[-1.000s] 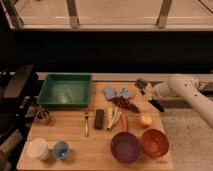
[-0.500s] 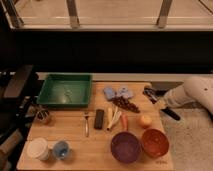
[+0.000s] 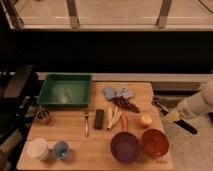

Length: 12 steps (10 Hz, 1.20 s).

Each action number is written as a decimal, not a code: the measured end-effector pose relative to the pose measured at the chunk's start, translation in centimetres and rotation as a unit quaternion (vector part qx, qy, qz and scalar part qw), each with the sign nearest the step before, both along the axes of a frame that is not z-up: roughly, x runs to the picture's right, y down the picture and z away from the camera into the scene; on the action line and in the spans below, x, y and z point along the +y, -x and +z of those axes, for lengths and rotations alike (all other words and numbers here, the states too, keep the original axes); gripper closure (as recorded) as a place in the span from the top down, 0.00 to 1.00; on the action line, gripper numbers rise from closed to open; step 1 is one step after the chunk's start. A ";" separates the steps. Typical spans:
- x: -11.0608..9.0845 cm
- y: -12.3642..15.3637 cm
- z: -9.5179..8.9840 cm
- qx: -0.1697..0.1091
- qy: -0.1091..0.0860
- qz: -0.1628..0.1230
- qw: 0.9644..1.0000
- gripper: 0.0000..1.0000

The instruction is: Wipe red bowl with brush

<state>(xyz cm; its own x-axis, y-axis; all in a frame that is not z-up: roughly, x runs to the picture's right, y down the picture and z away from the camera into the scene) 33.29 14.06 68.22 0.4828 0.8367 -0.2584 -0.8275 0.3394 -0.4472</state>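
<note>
The red bowl stands at the table's front right, next to the larger purple bowl. My gripper hangs at the table's right edge, above and slightly right of the red bowl, on the white arm that comes in from the right. A slim dark stick runs down to the right under the wrist. I cannot tell whether it is the brush. No brush lies on the table top.
A green tray sits at the back left. Blue cloths, a dark cluster, a black bar, a fork, a carrot and a round fruit fill the middle. A white cup and a blue cup stand front left.
The arm has pulled back to the right and toward the front, from over the table's back right part to its right edge. The things on the table have not moved.
</note>
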 end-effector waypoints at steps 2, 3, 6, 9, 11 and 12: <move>-0.1 0.3 0.1 -0.002 0.000 -0.002 1.000 0.00; -0.1 0.2 0.1 -0.001 0.000 -0.001 1.000 0.00; -0.1 0.3 0.2 -0.002 0.000 -0.002 1.000 0.00; 0.3 0.1 0.1 -0.005 0.004 -0.011 1.000 0.00; 2.3 -0.1 -0.3 -0.016 0.013 -0.028 0.999 0.00; 4.0 -0.4 -0.8 -0.024 0.019 -0.037 0.999 0.00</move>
<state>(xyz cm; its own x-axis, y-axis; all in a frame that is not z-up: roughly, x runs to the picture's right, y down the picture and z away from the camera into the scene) 33.71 18.10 67.40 0.5552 0.7887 -0.2639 -0.7783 0.3808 -0.4993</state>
